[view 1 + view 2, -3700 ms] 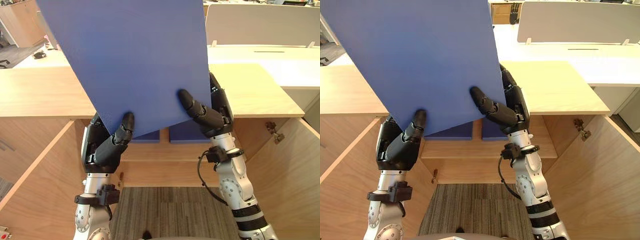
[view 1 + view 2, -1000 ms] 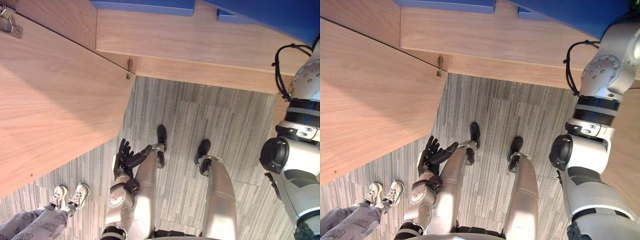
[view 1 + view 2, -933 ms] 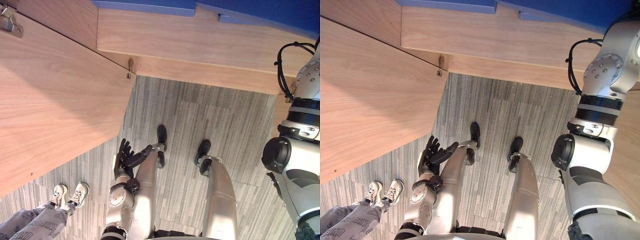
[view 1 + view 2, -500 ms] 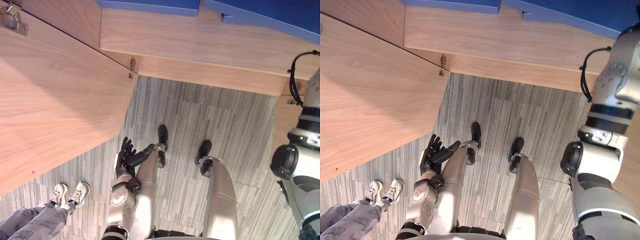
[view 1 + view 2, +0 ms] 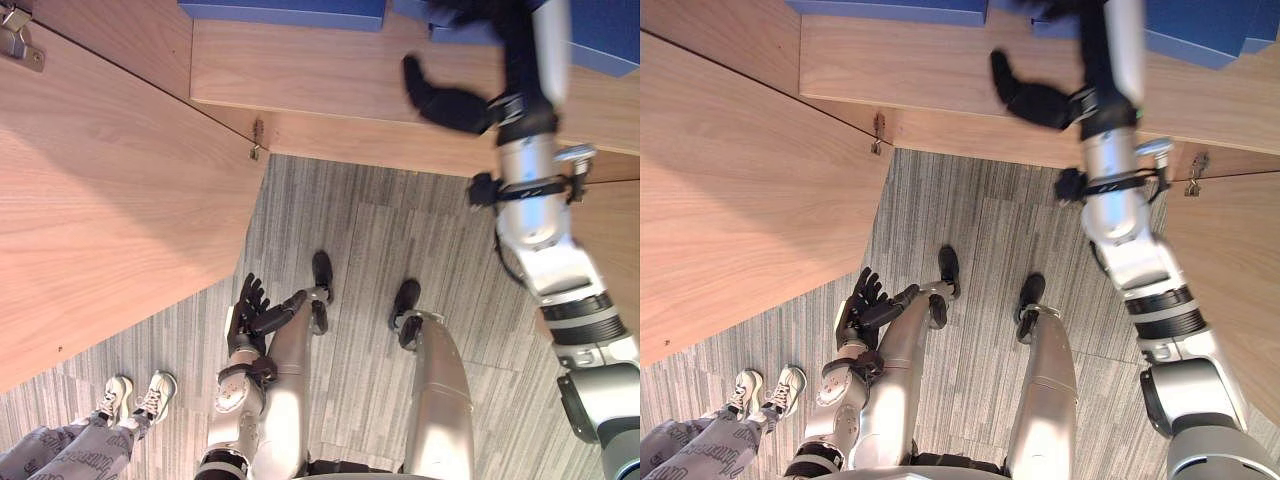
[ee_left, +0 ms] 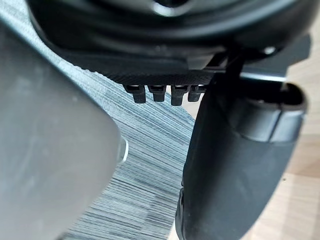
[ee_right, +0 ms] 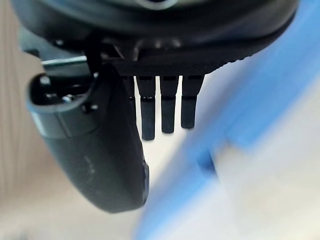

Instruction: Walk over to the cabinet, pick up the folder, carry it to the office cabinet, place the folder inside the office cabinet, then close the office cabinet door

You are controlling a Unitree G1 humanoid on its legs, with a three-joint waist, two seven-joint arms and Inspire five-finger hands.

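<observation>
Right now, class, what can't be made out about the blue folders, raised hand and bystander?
Flat blue folders: cut off by both eye views' top edge, blurred in the right wrist view.
Right hand: whether it touches a folder; fingertips reach the top edge.
Person: all but legs cut off at the corner.

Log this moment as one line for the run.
stage: folder on shelf | right hand: open, raised near folder | left hand: open, at side | cabinet door: open

The right arm [image 5: 545, 260] reaches from the lower right corner to the upper right of the frame. The right hand [image 5: 452, 105] has straight fingers, its thumb jutting leftward. The left arm [image 5: 235, 420] hangs at lower left, the left hand [image 5: 245, 322] with fingers spread and relaxed.
</observation>
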